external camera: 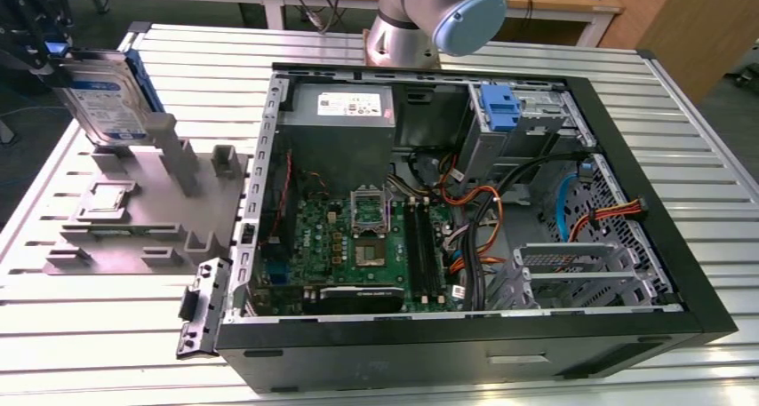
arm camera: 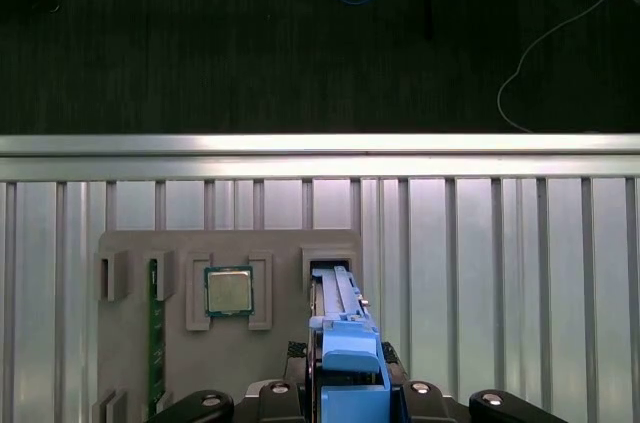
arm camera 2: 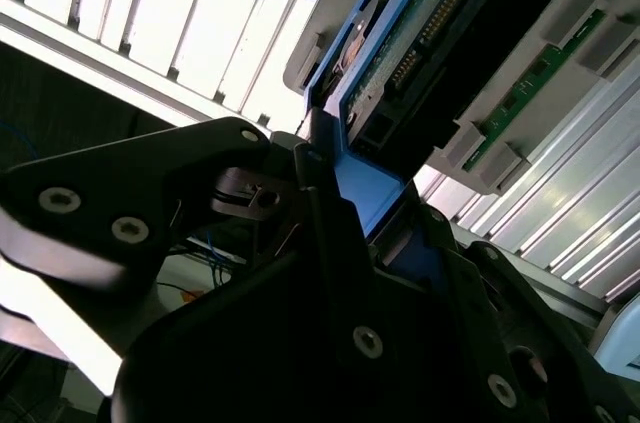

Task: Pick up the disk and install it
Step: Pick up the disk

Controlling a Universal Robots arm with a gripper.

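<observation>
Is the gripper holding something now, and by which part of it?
Yes: the gripper holds the disk, clamped on the blue carrier at its upper end.

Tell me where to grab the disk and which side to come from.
Grip the disk by the blue carrier at its upper end, with the fingers across its thickness, coming from above. It stands on edge over the grey holder with its lower end toward the slot, so the top end looks like the freest part. The gripper is shut on it there.
</observation>
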